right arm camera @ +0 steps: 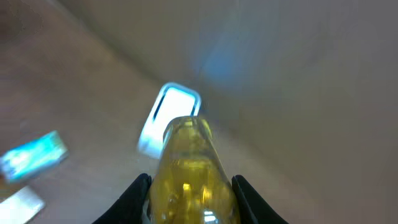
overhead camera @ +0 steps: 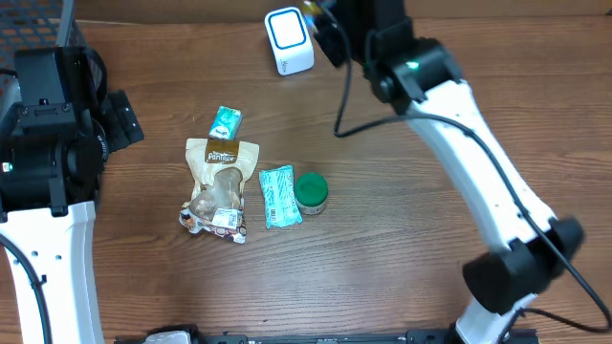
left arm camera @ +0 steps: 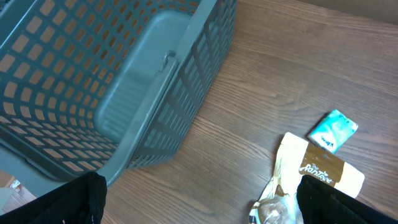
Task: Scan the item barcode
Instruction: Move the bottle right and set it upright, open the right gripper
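Slippage worries me: my right jaws pinch the smooth yellow bottle [right arm camera: 186, 177] just short of the scanner [right arm camera: 155, 121], and a twist could turn its barcode, which I cannot see, away from the lit window; my left jaws hang spread, empty.

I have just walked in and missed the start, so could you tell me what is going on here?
The right gripper is shut on a yellow bottle, aimed at the white scanner. The left gripper hangs open by the grey basket, holding nothing. A brown snack bag, a small teal packet, a long teal packet and a green tub lie on the table.
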